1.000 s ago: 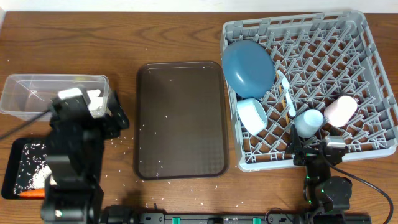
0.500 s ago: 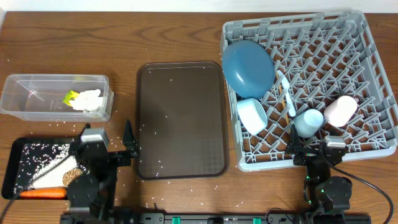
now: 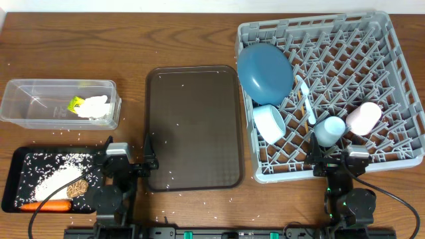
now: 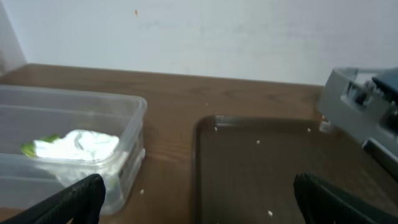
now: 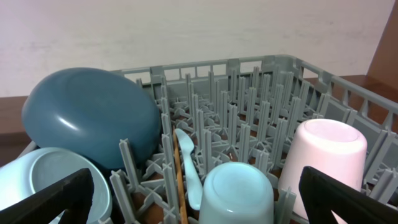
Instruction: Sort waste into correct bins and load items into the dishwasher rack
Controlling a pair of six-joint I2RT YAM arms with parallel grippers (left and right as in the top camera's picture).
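My left gripper (image 3: 128, 145) is open and empty, raised at the table's front between the black tray (image 3: 13, 174) and the brown serving tray (image 3: 192, 126). The black tray holds white rice (image 3: 50, 182), a brown lump (image 3: 78, 188) and a carrot (image 3: 46, 206). The clear tub (image 3: 40, 99) holds crumpled white paper (image 3: 94, 106) and a yellow-green wrapper (image 3: 76, 103). My right gripper (image 3: 335, 151) is open and empty at the front edge of the grey rack (image 3: 398, 79). The rack holds the blue plate (image 3: 264, 72), white bowl (image 3: 269, 123), spoon (image 3: 304, 93), chopstick (image 3: 309, 111), light blue cup (image 3: 330, 129) and pink cup (image 3: 364, 117).
Loose rice grains lie scattered on the serving tray and on the wooden table around it. In the left wrist view the tub (image 4: 124, 112) is left of my fingers (image 4: 199, 205) and the serving tray (image 4: 280, 162) is ahead. The right wrist view (image 5: 199, 205) faces the light blue cup (image 5: 239, 193).
My left arm has drawn back from over the tub and black tray to the table's front, moving right and down. The right arm has not moved.
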